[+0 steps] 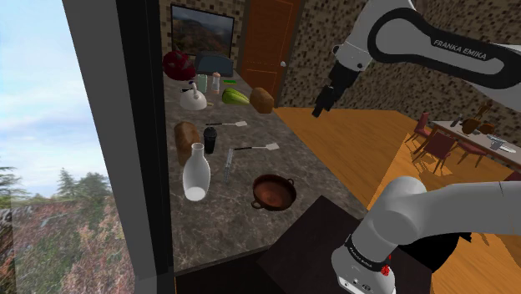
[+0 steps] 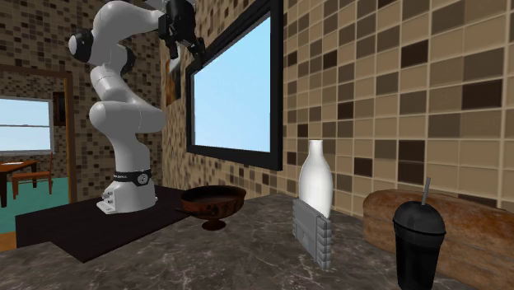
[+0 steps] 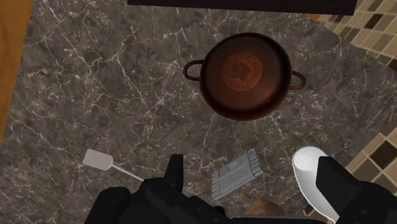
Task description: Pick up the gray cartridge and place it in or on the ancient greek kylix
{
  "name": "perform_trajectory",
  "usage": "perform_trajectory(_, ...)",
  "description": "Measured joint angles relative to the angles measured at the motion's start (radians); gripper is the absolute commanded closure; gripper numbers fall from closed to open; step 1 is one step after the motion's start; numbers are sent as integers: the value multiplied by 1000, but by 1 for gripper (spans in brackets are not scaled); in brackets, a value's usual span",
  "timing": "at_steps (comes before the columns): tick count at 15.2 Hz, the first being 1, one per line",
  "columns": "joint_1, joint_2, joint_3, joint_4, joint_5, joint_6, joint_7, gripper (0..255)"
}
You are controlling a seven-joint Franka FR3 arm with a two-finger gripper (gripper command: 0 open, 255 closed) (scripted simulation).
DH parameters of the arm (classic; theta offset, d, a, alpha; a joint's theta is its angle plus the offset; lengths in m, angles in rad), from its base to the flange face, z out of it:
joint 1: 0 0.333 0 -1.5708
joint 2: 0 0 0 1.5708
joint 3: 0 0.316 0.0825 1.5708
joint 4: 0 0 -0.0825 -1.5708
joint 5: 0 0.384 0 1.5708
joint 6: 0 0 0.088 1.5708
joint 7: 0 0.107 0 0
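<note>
The gray cartridge was on the counter, just beside a white bottle and near the kylix. In the second exterior view it seemed to stand on its narrow edge. The gripper hung high above the counter with its fingers wide apart and nothing between them.

In the wrist view the cartridge showed far below, about between the two fingers, so the way to it was mostly straight down. Its long axis ran oblique to the line from finger to finger. I think the wrist needed some turn, so that the fingers could close across the thin side.

The cartridge was a flat ribbed slab. The kylix was a shallow brown bowl with two small handles and a round pattern inside. The counter was dark marble with pale veins. A white spatula lay close by.
</note>
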Motion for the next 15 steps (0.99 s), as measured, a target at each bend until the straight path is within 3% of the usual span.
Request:
perform_trajectory(6,-14,88,53,-40,28,110,119,0)
perform_trajectory(15,-46,370,166,-36,65,352,391,0)
